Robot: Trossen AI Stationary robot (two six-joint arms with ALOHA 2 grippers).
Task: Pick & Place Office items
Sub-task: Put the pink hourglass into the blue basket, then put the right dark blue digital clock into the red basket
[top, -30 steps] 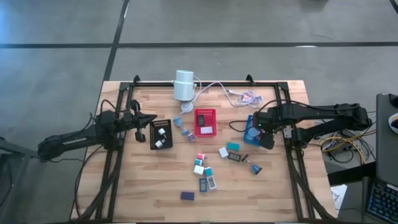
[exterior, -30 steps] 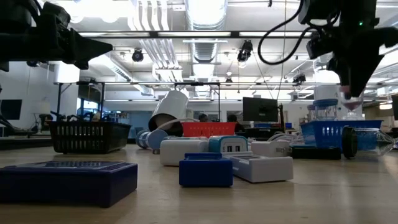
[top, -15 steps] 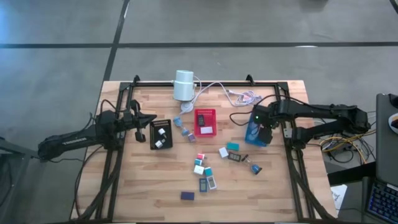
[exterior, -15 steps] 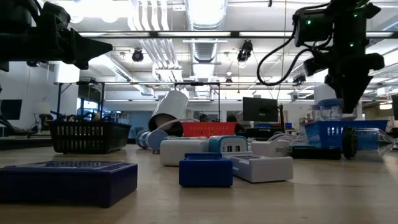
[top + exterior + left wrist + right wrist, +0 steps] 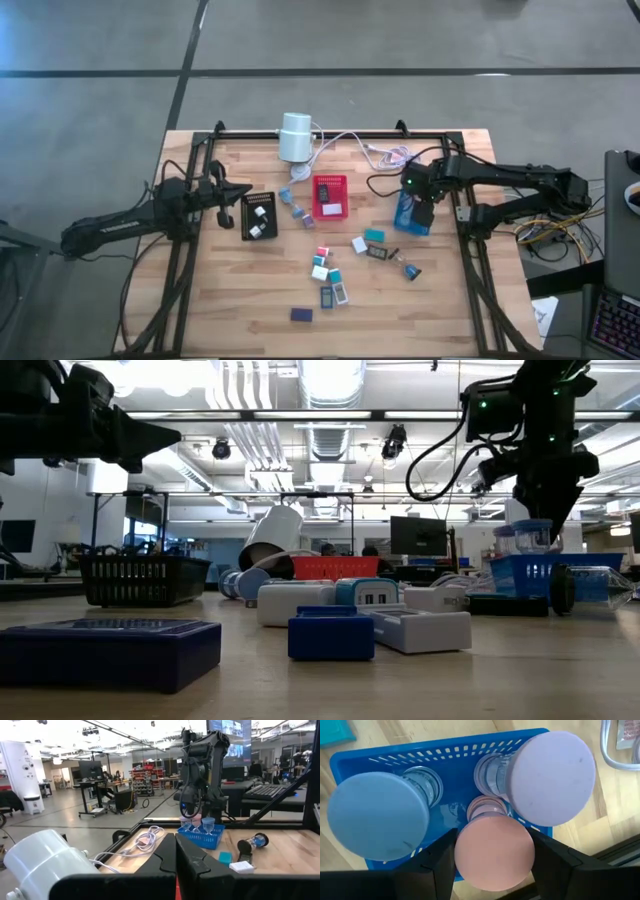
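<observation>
Several steps short of finished, judging by the office items (image 5: 330,272) scattered loose across the middle of the desk (image 5: 230,290). Swung the right hand (image 5: 418,210) a little farther and leftward within the last second, off the near right edge of the blue tray (image 5: 402,218) and in over it. Brought the pink-capped timer (image 5: 494,852) along. Found it now standing inside the tray, just beside a blue-capped timer (image 5: 377,815) and a purple-capped timer (image 5: 552,775), with the right hand's fingers (image 5: 442,860) straddling the pink cap and apparently pinching it from both sides. Judged the delivery made but the release not yet done.

Left the left hand (image 5: 247,193) pressed together, hovering at the left of the desk beside the black tray (image 5: 258,215), exactly as a second ago. Saw no shift in the red tray (image 5: 330,195) or in the loose pieces either.

Expected next: spreading the fingers, then lifting straight clear without toppling the two neighbours.
</observation>
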